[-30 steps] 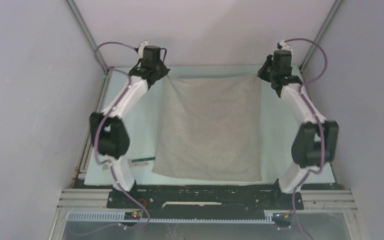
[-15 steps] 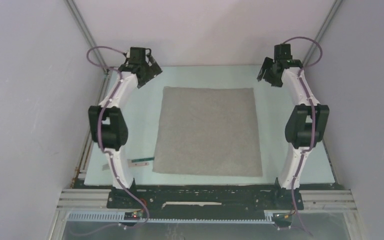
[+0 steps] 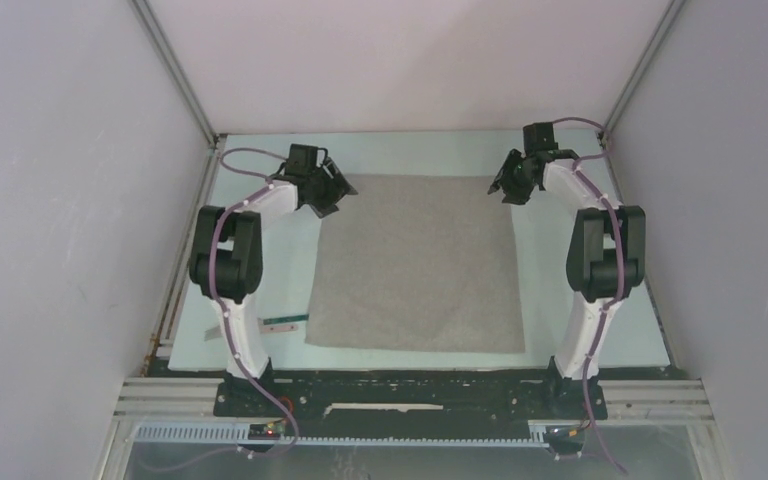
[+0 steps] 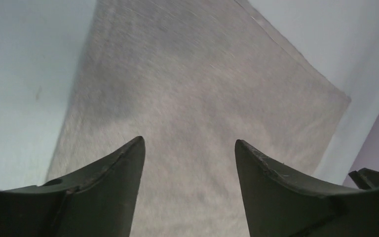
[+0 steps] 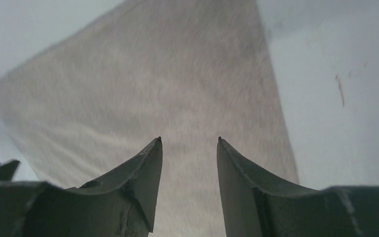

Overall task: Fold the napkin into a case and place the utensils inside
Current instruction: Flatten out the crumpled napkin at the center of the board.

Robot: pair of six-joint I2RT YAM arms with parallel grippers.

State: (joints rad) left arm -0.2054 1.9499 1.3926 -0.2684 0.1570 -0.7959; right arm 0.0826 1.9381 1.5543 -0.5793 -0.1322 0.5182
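Note:
The napkin (image 3: 415, 262) lies flat and unfolded as a light grey square in the middle of the table. My left gripper (image 3: 332, 190) hovers over its far left corner, open, with only cloth (image 4: 197, 84) showing between the fingers (image 4: 188, 143). Over the far right corner my right gripper (image 3: 508, 185) is also open, somewhat narrower, above the cloth (image 5: 168, 79), its jaws (image 5: 189, 139) holding nothing. Two slim utensils, one dark green and one pale, lie beside the napkin's near left corner, partly hidden by the left arm. No case shows.
A pale mat (image 3: 560, 290) covers the table under the napkin. Grey enclosure walls and metal corner posts (image 3: 175, 70) close in the left, right and far sides. A black rail (image 3: 410, 390) carries both arm bases at the near edge.
Both grippers let go of the napkin's far corners and opened, and the cloth settled flat. The arms then drew nearer and lower, over those far corners.

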